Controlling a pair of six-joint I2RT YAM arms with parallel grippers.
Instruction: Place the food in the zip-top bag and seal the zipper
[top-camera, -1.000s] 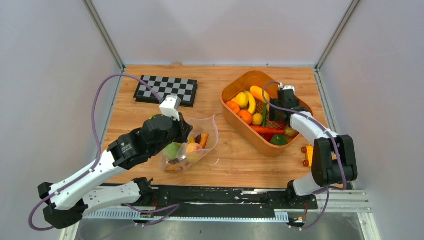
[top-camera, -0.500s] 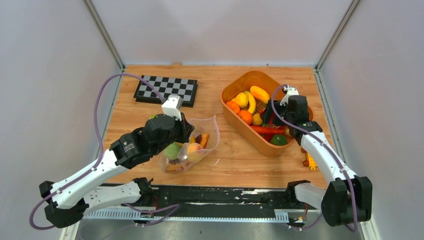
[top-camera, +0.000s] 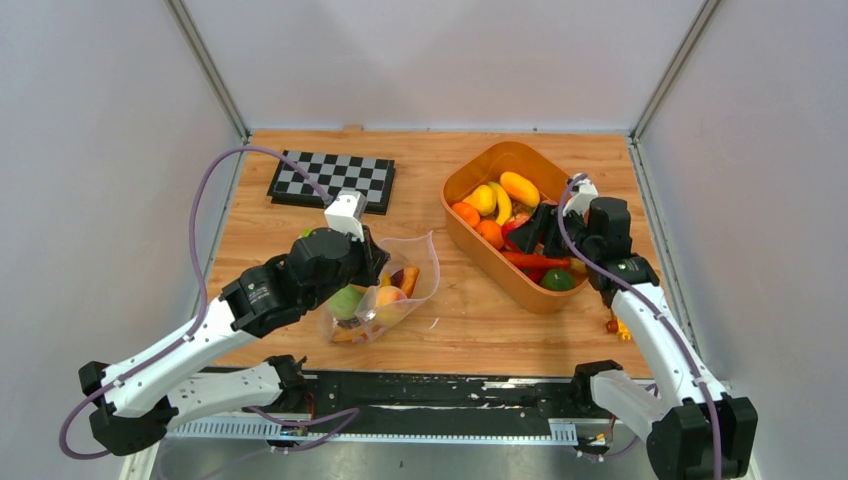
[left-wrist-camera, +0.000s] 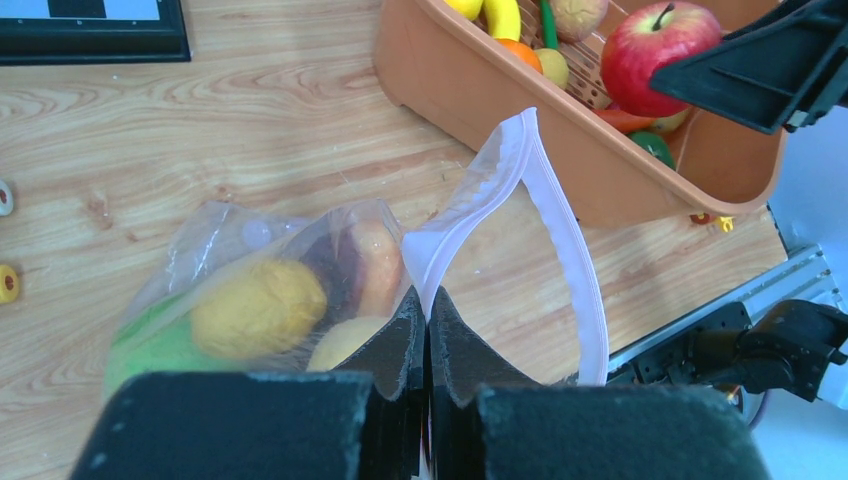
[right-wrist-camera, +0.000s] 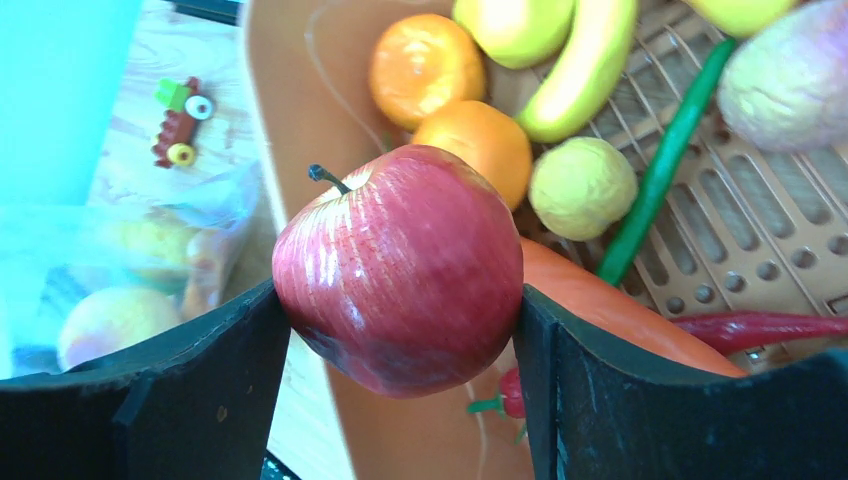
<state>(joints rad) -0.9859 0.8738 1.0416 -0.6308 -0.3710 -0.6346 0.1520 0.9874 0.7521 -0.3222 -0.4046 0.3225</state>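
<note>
Top external view first, biggest thing down. The bench (top-camera: 470, 325) carries the orange tub (top-camera: 497, 272) at 2 o'clock and the zip-top bag (top-camera: 421, 252) at 8 o'clock from centre. The bag lies on its side with its mouth turned toward the tub.

My left gripper (left-wrist-camera: 428, 318) is pinched shut on one lip of the bag and holds that edge up. My right gripper (top-camera: 541, 228) hangs over the tub at 3 o'clock, with its jaws spread wide around the red apple (right-wrist-camera: 400, 272). The apple fills the whole gap between them. A yellow fruit (left-wrist-camera: 258, 308), a green one (left-wrist-camera: 150, 348) and a peach (top-camera: 388, 299) are already inside the bag.

Here are my worries, largest first:

- **Arms.** The apple has to travel toward 8 o'clock, straight at my left wrist. The two arms could meet over the bag if I come in low.
- **Mouth of the bag.** Only one lip is held. The other stands up on its own, so the opening looks clearly wider than the apple. I expect the apple could press the loose lip flat and roll off across the bench.
- **Contents.** The bag is nearly full at its closed end. A dropped apple may knock the peach back out.
- **Grips.** The apple is glossy and held at its widest girth, so a jolt on the tub rim could pop it loose. The thin film may slide out of the left pinch.
- **Zipper.** The zipper (left-wrist-camera: 568, 240) is bowed. Fruit crowding it would stop it from pressing shut.
</note>
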